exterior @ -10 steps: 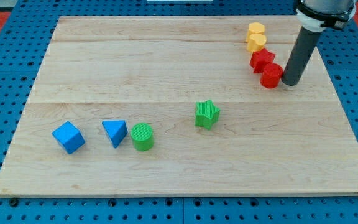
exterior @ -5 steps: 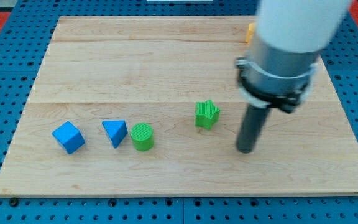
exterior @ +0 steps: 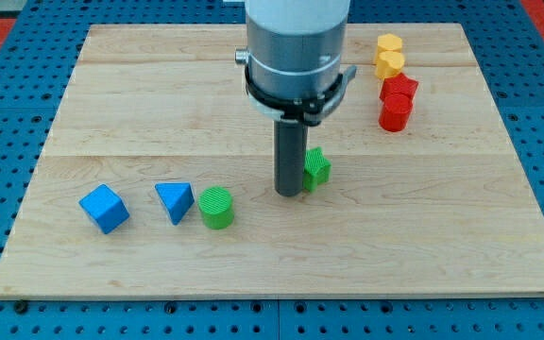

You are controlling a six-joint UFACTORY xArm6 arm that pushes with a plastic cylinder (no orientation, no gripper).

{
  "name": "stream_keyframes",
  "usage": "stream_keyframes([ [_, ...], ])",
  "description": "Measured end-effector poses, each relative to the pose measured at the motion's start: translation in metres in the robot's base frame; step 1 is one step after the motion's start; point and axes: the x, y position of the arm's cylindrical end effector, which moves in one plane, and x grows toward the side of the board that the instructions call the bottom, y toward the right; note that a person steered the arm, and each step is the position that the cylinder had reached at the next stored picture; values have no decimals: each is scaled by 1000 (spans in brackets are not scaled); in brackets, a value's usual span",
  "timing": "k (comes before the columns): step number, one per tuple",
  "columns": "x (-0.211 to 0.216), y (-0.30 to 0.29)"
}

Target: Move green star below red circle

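The green star (exterior: 317, 169) lies near the middle of the wooden board, partly hidden behind my rod. My tip (exterior: 288, 193) rests on the board against the star's left side. The red circle (exterior: 395, 114), a short red cylinder, stands at the view's upper right, well to the right of and above the star. A second red block (exterior: 400, 90) sits just above it, touching it.
Two yellow blocks (exterior: 389, 55) are stacked in line above the red ones. A green cylinder (exterior: 216, 208), a blue triangle (exterior: 175, 201) and a blue cube (exterior: 103, 209) form a row at the lower left. The board's edge (exterior: 281, 297) runs along the bottom.
My tip swept from beside the red circle down past the star's right and round to its left side. The red circle shifted slightly left and up. The star has barely moved.
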Motion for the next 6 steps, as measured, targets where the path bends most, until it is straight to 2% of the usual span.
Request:
stream_keyframes([
  [2,-33,64],
  [4,-29,106],
  [5,-14,23],
  [6,-55,12],
])
